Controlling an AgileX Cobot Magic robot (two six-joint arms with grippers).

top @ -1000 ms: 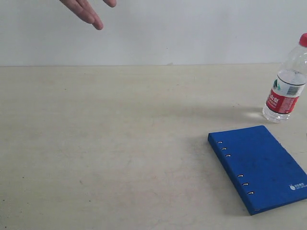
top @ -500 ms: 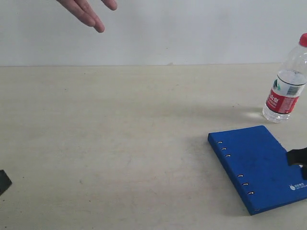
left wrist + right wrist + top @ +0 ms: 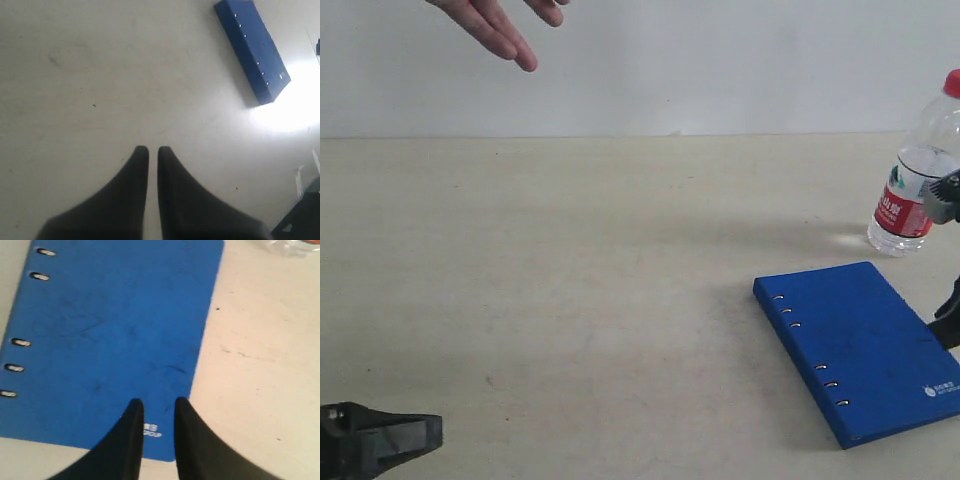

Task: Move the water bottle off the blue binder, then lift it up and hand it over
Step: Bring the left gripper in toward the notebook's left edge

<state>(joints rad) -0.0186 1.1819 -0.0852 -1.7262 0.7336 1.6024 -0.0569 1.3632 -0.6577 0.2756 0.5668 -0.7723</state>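
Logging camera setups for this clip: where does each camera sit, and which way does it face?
Exterior view: raised off the arms, facing across the table to a wall; shows left pincer, right arm, a person's hand.
Left wrist view: on the left arm, looking down past the shut left pincer at the table and the blue binder.
Right wrist view: on the right arm, looking down past the slightly open right pincer onto the blue binder.
Shared: all three show the binder; exterior and right wrist also show the water bottle.

Left tool [image 3: 425, 432]: at near worktop [image 3: 620, 250] edge. Blue binder [image 3: 865, 350]: flat, well right of tool. Water bottle [image 3: 905, 212]: upright, beyond binder, apart from it. Human hand [image 3: 495, 25]: high beyond tool.
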